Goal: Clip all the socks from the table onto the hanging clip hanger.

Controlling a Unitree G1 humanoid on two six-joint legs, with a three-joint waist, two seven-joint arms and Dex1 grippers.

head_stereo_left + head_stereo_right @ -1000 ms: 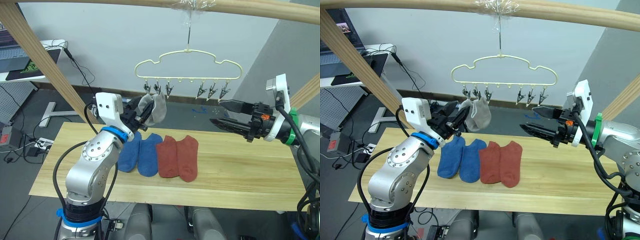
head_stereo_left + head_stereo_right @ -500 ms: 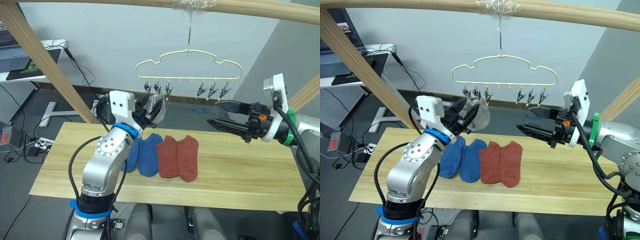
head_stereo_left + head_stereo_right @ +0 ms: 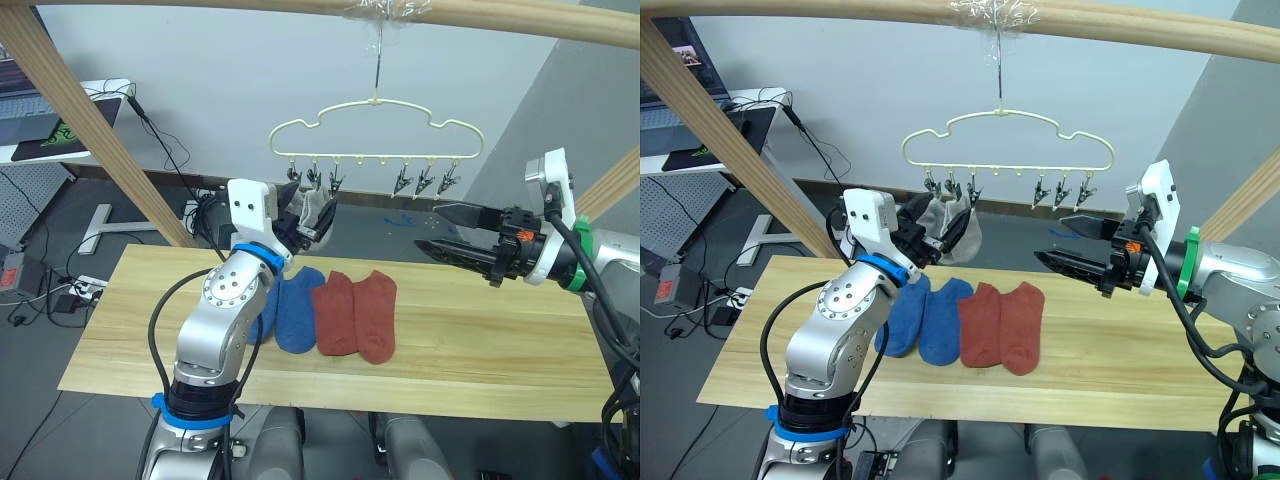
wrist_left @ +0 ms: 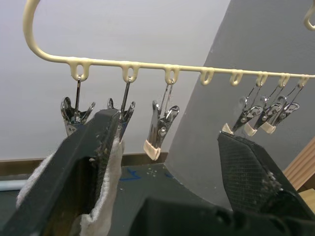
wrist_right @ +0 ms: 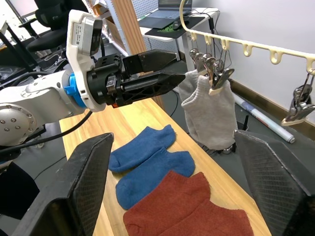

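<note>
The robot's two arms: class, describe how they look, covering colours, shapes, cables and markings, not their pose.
The left arm has rounded silver-grey shells, blue rings at the joints, a white boxy wrist block and black cables looping outside. Its left gripper has two long black fingers. The right arm is also silver-grey, with a green ring, a white block, black cables and an orange mark by the right gripper.

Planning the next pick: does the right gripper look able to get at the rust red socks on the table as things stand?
Probably yes. The right gripper hovers open above the table, to the right of the rust red socks. Nothing lies between them, and the left gripper is up at the clip hanger.
</note>
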